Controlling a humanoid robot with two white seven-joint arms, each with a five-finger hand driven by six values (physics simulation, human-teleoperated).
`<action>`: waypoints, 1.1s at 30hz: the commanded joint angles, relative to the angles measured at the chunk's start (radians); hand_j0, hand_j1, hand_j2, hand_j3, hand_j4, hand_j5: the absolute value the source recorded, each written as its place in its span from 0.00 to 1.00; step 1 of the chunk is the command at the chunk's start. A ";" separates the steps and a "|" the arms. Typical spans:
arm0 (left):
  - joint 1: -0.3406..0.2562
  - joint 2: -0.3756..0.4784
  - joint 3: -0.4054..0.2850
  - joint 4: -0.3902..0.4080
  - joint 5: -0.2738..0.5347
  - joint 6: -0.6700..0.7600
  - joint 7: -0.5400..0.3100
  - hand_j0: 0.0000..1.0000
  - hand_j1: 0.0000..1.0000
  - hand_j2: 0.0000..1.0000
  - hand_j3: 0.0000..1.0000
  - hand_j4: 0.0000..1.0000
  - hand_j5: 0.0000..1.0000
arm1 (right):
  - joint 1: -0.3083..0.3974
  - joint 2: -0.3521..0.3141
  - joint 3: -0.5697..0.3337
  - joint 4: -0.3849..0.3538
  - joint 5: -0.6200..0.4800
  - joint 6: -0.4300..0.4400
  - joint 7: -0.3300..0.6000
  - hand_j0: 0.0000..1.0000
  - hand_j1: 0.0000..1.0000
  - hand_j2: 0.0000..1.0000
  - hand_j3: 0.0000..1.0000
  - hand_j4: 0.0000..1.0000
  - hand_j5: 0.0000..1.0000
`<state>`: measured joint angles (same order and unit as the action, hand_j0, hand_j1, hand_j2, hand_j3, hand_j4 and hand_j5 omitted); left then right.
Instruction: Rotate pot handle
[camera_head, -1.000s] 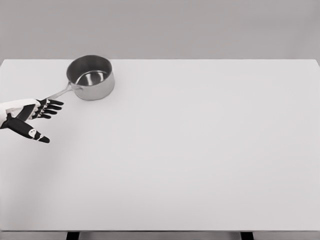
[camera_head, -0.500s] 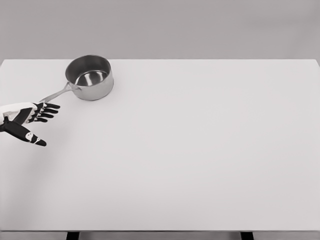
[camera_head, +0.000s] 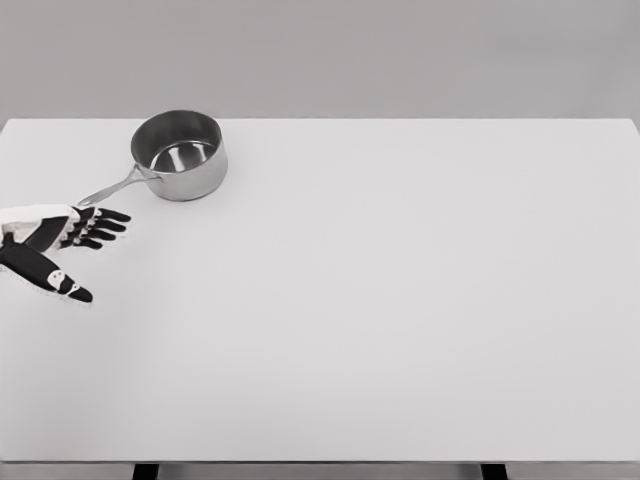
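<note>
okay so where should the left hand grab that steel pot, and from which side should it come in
Probably the long thin handle, near its free end. It sticks out from the pot toward the lower left, ending right by the open left hand. Coming from the left, fingers can wrap across the handle; the round body is likely too wide.

- White table (camera_head: 400, 300) filled most of the view, evenly lit.
- Plain grey wall (camera_head: 400, 55) behind.
- Two dark table legs (camera_head: 146, 471) at bottom edge.

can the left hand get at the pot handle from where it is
Probably yes: the left hand is open with its fingers right at the end of the pot handle, nothing lying between them.
</note>
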<state>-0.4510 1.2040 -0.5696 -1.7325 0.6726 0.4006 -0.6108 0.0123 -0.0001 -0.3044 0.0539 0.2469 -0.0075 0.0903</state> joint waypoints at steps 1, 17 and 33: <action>-0.002 0.000 -0.001 -0.013 0.008 0.063 0.000 1.00 1.00 1.00 1.00 1.00 1.00 | 0.000 0.000 0.001 0.001 0.000 0.001 0.000 1.00 1.00 1.00 1.00 1.00 1.00; -0.064 -0.095 -0.010 0.010 -0.045 0.086 0.000 1.00 1.00 1.00 1.00 1.00 1.00 | 0.000 0.000 0.001 0.000 0.000 0.000 0.000 1.00 1.00 1.00 1.00 1.00 1.00; -0.081 -0.176 -0.012 0.122 -0.125 0.075 0.000 1.00 1.00 1.00 1.00 1.00 1.00 | 0.000 0.000 0.001 0.000 0.000 0.000 0.000 1.00 1.00 1.00 1.00 1.00 1.00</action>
<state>-0.5338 1.0314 -0.5818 -1.6254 0.5501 0.4798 -0.6108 0.0123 -0.0001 -0.3043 0.0537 0.2469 -0.0074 0.0903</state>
